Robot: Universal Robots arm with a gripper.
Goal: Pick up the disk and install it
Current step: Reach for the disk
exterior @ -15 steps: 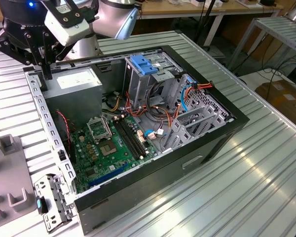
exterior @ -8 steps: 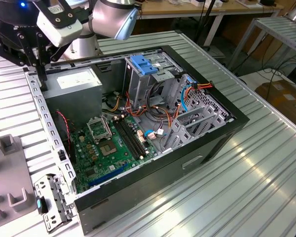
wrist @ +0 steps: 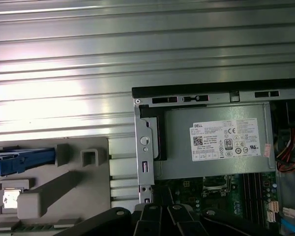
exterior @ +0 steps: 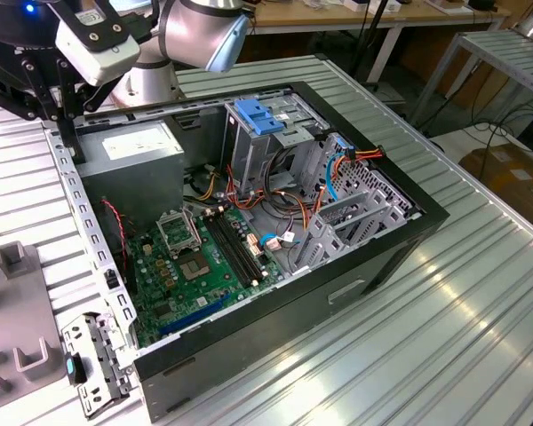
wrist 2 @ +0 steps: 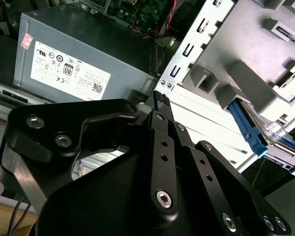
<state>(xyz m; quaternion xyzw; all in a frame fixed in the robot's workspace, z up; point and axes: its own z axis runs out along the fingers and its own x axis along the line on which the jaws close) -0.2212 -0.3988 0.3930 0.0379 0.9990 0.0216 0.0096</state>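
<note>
On grey moulded fixture (wrist: 83, 191), blue-railed disk (wrist: 24, 161)

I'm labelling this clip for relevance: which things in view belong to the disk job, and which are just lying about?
Job in hand: disk in the grey holder; gripper; open computer case.

Lying about: power supply; motherboard; light-blue latch piece; metal bracket beside the case.
</note>
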